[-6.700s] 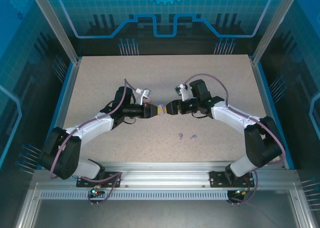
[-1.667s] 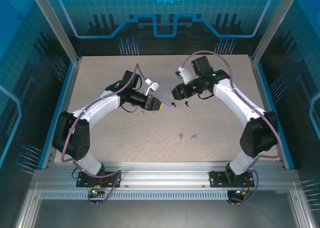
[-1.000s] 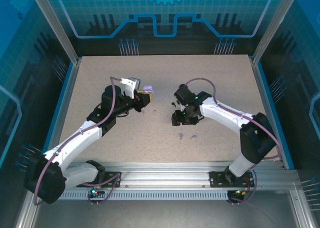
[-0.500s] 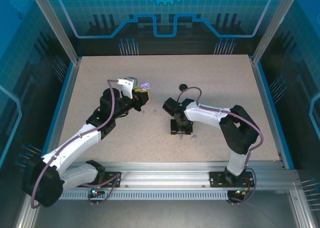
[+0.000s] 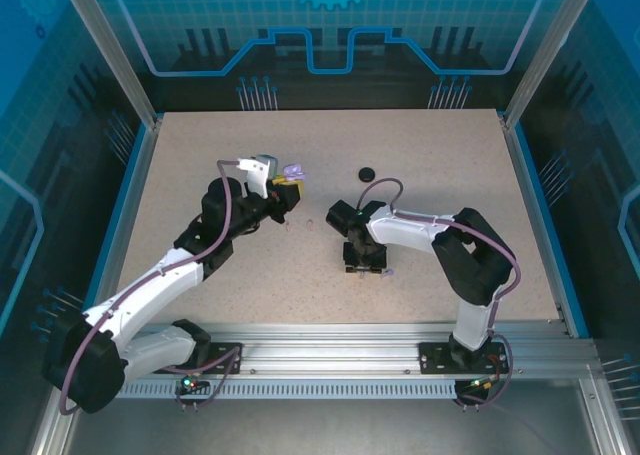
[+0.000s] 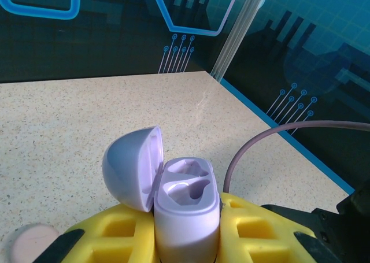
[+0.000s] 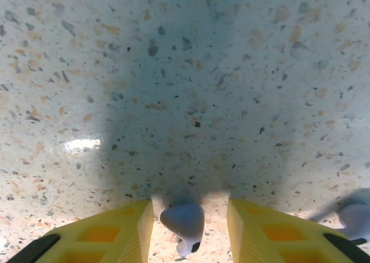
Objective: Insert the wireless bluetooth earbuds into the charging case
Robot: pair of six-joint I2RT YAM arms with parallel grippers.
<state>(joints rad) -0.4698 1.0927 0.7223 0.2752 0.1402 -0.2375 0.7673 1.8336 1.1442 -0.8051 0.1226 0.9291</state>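
Plainly empty, open lilac case [image 6: 186,217]

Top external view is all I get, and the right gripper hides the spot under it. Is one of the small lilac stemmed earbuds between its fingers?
Observer: Yes. In the right wrist view, one small lilac stemmed earbud lies on the speckled table between the open jaws of the right gripper, with a gap on each side.
Operator: Good. From above I can't see into the case on the left. Is it ready?
Observer: In the left wrist view, the left gripper clamps the lilac oval charging case upright, with its lid swung open and both sockets empty.
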